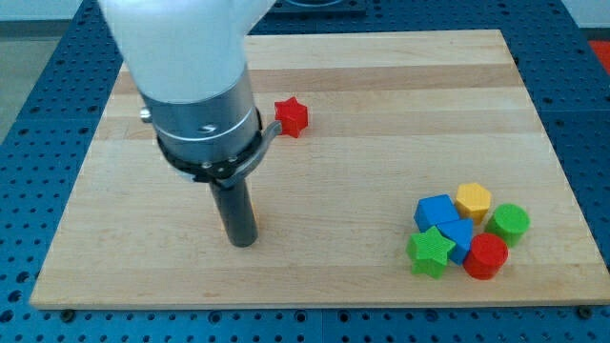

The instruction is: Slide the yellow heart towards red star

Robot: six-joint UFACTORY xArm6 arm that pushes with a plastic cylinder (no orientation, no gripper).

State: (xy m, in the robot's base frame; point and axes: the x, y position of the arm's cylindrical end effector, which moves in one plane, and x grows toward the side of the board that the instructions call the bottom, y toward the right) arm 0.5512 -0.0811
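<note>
The red star [292,116] lies on the wooden board [381,143] in the upper middle, just right of the arm's wide grey body. My tip [244,240] rests on the board at lower left of centre, well below the red star and slightly to its left. Only thin edges of the yellow heart show beside the rod, just behind my tip. The arm's body and the rod cover part of the board around the tip and most of the heart.
A cluster of blocks sits at the lower right: a yellow hexagon [474,201], two blue blocks [436,211] [459,234], a green round block [510,221], a green star [430,251] and a red cylinder [487,255]. A blue perforated table surrounds the board.
</note>
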